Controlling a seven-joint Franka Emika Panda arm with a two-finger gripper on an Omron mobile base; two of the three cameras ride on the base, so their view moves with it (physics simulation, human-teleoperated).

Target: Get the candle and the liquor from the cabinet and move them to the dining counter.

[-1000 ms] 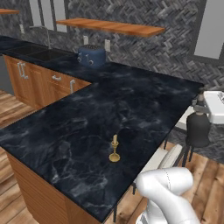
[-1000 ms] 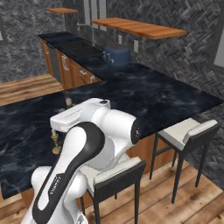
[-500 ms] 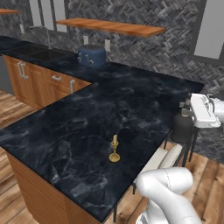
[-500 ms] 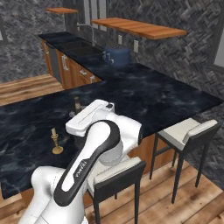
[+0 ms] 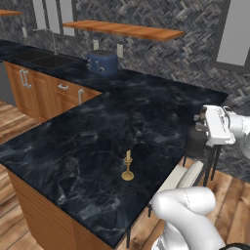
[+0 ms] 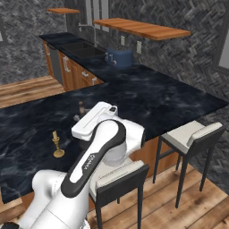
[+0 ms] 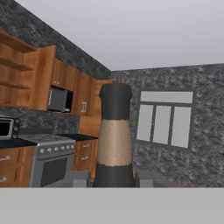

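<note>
Carrying the liquor in over the dining counter is the step in hand, judging by where things lie: the candle already stands upright on the slab near its front edge. The gripper is clamped on the bottle's neck, which the hand view shows rising close between the two finger tips; in the left base view the dark body hangs beside the white hand, just past the counter's right edge. To do this well, keep the bottle upright, bring it fully over the marble before lowering, and set it down well apart from the candle so the light holder is not tipped. Release only once the base rests flat. Whether the bottle clears the counter edge at this height cannot be judged with confidence, since the arm hides most of it in the right base view. Obstacles: two stools stand at the near edge below the travel path, and a blue toaster sits far back by the wall, clear of the work.
</note>
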